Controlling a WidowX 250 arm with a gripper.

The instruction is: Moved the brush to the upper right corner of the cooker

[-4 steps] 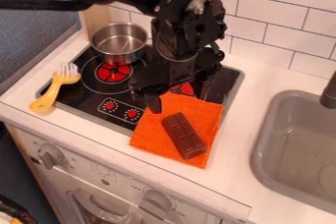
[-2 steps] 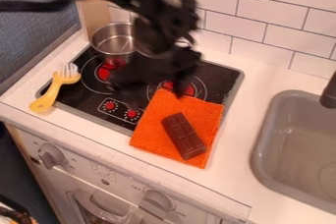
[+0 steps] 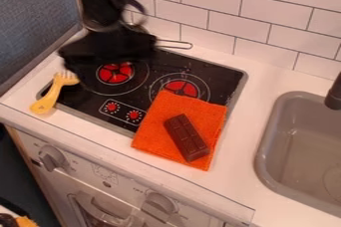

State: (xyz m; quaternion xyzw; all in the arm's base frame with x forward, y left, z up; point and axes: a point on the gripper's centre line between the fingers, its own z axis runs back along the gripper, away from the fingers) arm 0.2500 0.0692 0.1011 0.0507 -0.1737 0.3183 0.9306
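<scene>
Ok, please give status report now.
Gripper over left part of cooktop. Yellow brush at left edge, not yet upper right. Orange cloth over front-right part.

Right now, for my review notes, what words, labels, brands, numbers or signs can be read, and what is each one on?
No word, brand or number can be read for certain.
Cooktop, around the two printed red dials: marks too small to read.
Oven front, between the left knob and right knob: a faint printed design, too small to make out.
</scene>
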